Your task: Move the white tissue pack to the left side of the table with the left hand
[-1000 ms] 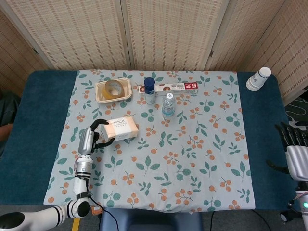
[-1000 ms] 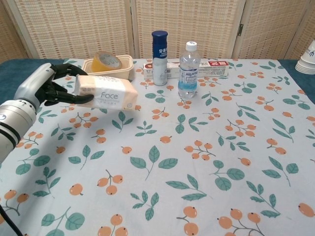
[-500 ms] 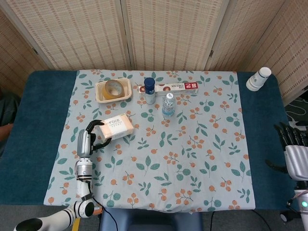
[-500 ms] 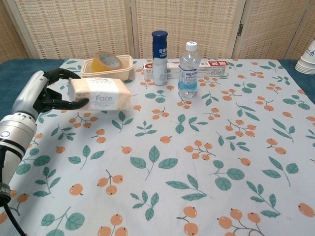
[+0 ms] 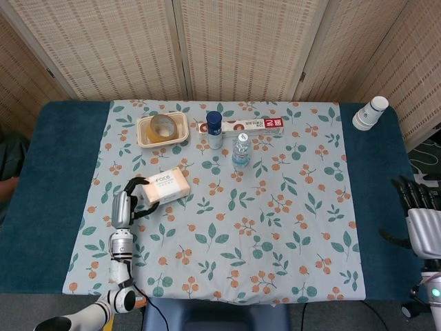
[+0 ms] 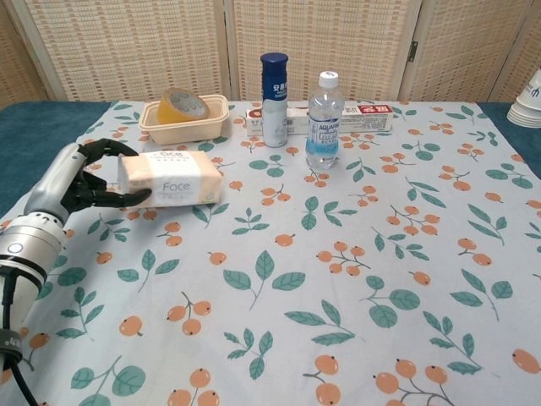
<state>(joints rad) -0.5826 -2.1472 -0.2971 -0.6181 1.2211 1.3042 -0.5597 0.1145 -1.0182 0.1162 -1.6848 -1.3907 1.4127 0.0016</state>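
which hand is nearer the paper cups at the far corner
Right. The right hand sits at the table's near right edge, same side as the paper cups; the left hand holds the tissue pack far across.

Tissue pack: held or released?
Held. The left hand grips the tissue pack, fingers over its top edge and thumb under it.
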